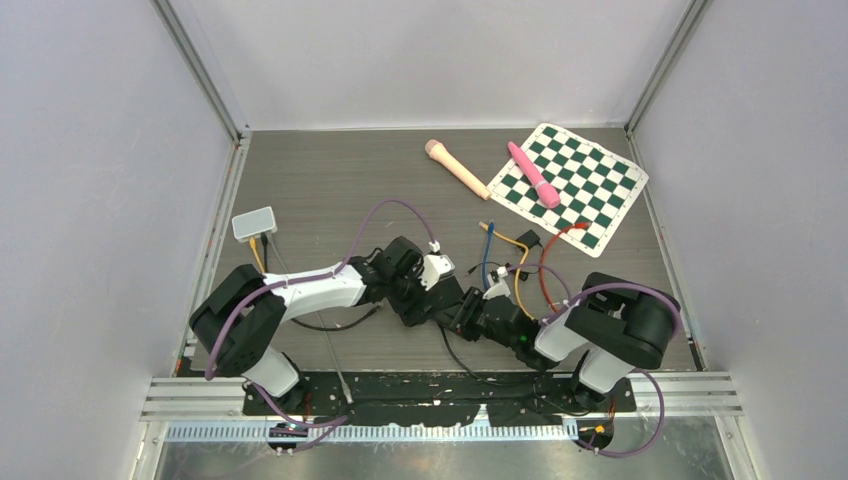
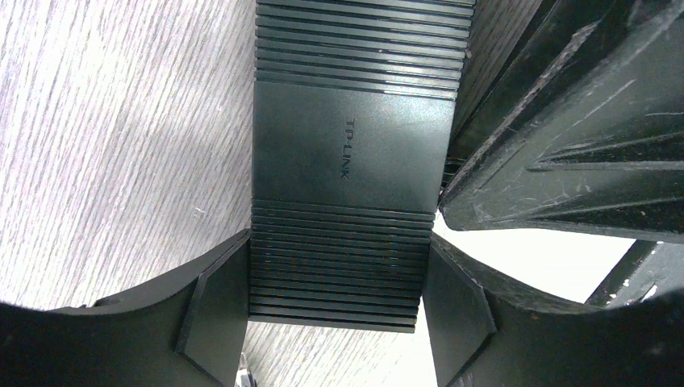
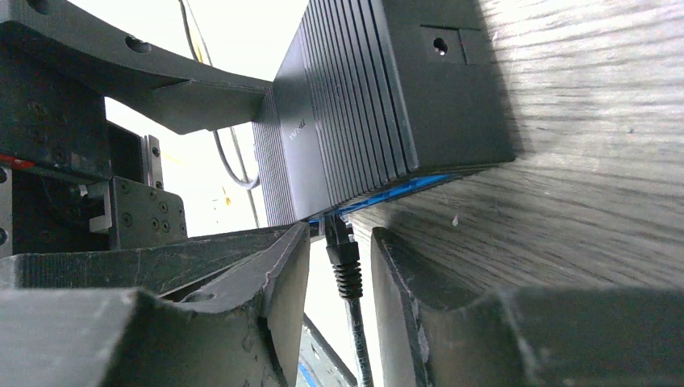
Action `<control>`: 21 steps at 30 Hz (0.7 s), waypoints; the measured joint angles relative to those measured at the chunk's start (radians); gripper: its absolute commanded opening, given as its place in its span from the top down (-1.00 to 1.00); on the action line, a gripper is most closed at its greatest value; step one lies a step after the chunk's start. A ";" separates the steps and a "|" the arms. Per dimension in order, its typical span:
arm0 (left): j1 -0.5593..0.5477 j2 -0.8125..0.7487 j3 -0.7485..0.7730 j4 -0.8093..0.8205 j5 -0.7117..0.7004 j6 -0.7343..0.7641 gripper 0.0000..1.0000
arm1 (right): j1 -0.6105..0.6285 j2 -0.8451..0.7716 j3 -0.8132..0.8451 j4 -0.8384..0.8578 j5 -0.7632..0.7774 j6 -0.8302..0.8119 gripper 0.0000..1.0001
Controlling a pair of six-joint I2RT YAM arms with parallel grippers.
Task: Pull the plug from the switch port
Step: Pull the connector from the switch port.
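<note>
With left hand (image 2: pixel 335 282), clamps switch (image 2: pixel 347 145) sides. With right hand (image 3: pixel 340 235) spread apart, straddles plug (image 3: pixel 345 264), shown only from right wrist.

The left gripper (image 2: pixel 335 310) presses on both sides of the switch (image 2: pixel 347 161), so there is no room at its flanks. The right gripper (image 3: pixel 339 278) stands around the plug (image 3: pixel 339 242) with only thin gaps. Loose cables (image 1: pixel 520 262) lie across the way behind the switch. The far left of the table (image 1: pixel 330 180) is open, with a white box (image 1: pixel 254 222) at its edge.
</note>
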 measured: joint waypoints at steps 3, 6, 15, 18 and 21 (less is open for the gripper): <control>0.000 0.000 0.000 0.000 0.000 0.000 0.10 | -0.006 0.020 0.002 0.026 -0.005 0.002 0.16; 0.000 0.000 0.000 0.000 0.003 0.000 0.10 | -0.014 0.018 0.001 0.025 -0.011 0.002 0.12; 0.002 0.000 0.000 0.001 0.008 0.000 0.11 | -0.032 -0.061 0.021 -0.114 -0.011 -0.043 0.36; 0.002 0.000 0.000 0.000 0.006 0.002 0.11 | -0.033 -0.062 0.032 -0.127 -0.015 -0.050 0.42; 0.004 0.000 0.000 0.000 0.007 0.003 0.11 | -0.034 -0.061 0.038 -0.130 -0.018 -0.058 0.32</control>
